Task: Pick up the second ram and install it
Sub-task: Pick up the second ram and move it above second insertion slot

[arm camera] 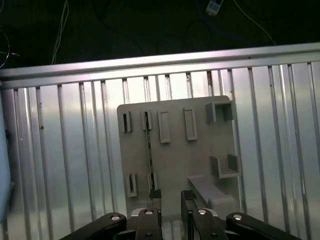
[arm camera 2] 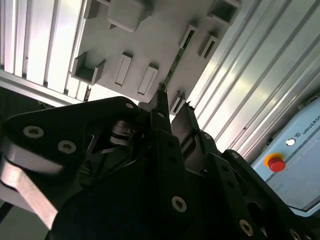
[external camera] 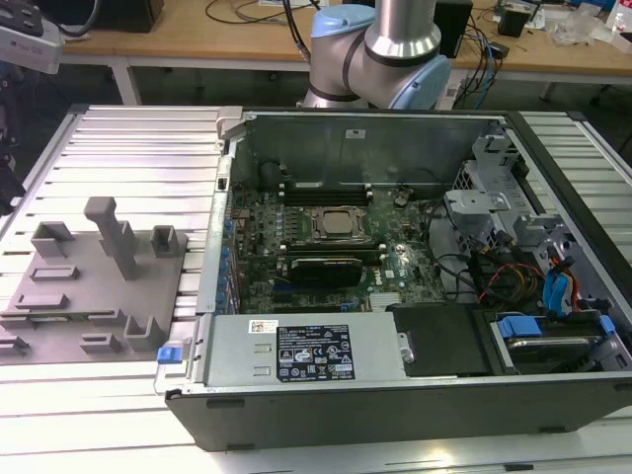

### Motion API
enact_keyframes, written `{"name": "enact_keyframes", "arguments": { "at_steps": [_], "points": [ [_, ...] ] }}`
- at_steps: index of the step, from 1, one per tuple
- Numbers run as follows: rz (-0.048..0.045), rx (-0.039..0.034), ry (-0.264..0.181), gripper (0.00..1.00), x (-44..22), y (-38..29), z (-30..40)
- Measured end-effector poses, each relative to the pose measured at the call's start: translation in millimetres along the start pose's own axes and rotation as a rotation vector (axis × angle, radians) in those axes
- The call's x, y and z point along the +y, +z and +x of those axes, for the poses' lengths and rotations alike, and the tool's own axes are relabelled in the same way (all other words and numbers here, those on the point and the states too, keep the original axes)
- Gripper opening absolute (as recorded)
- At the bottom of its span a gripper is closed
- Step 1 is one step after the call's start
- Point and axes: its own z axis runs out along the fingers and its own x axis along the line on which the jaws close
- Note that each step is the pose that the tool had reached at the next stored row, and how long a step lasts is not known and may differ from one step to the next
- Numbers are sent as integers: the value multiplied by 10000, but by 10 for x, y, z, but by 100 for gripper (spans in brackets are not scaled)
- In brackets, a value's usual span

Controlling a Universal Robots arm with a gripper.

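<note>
Free room is left over the flat middle of the fixture plate (arm camera: 175, 155); passage of the tool (arm camera: 171, 194) is hindered by raised blocks (arm camera: 220, 112) and the standing second ram (arm camera: 149, 150).

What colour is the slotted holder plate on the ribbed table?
Plain light grey, no pattern; the holder plate shows best in the first wrist view.

Wooden workbench (external camera: 197, 44) w/ tangled cables (external camera: 482, 54) runs behind the ribbed aluminium table (external camera: 118, 148); we see bright overhead light on it.
</note>
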Motion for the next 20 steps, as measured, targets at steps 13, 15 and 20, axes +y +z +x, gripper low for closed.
{"name": "enact_keyframes", "arguments": {
  "at_steps": [13,15,20],
  "points": [
    [-1,1,0,30,-8,193,5],
    [-1,0,0,30,-8,211,5],
    [0,0,0,30,-11,275,6]
  ]
}}
